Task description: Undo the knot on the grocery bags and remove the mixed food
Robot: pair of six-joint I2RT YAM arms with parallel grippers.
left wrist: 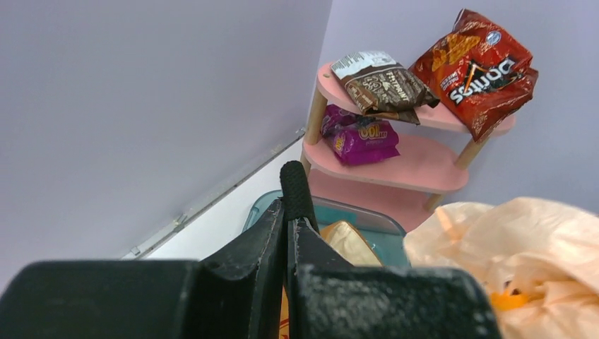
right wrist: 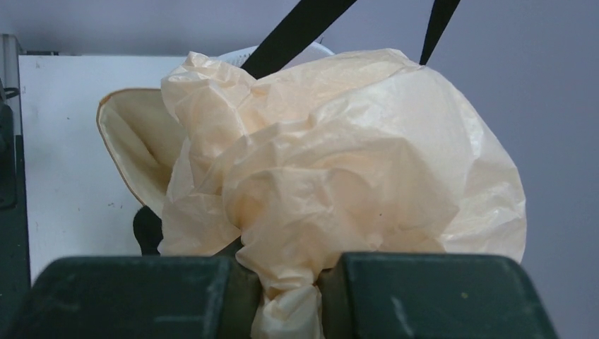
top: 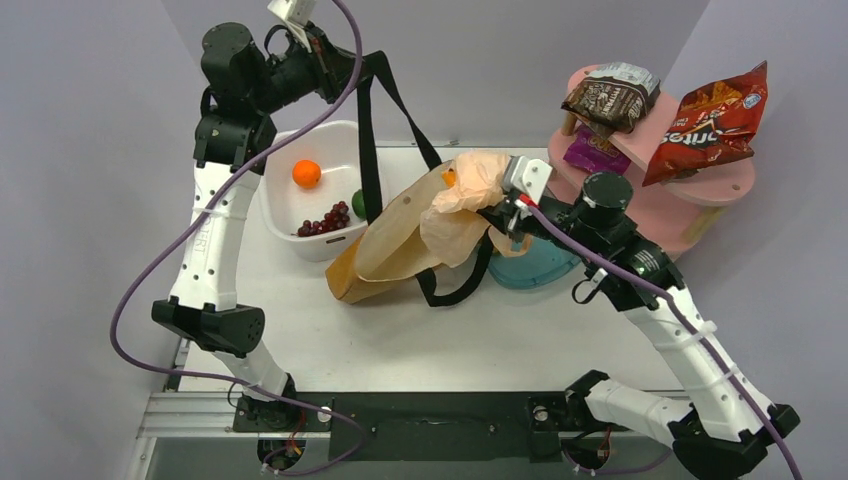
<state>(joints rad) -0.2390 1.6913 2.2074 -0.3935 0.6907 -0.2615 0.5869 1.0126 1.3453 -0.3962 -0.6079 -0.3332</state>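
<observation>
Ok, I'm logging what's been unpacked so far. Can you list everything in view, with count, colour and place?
canvas tote: one, mustard-brown with black straps, lying mid-table
plastic bag: one, peach, at the tote's mouth
white tub: one, left of the tote
orange: one, orange, in the white tub
green fruit: one, green, in the white tub
grapes: one bunch, dark red, in the white tub
teal tub: one, right of the tote
pink shelf: one, back right
Doritos bag: one, red, top tier
brown snack bag: one, top tier
purple packet: one, lower tier
left gripper: shut on a tote strap, held high
right gripper: shut on the plastic bag
</observation>
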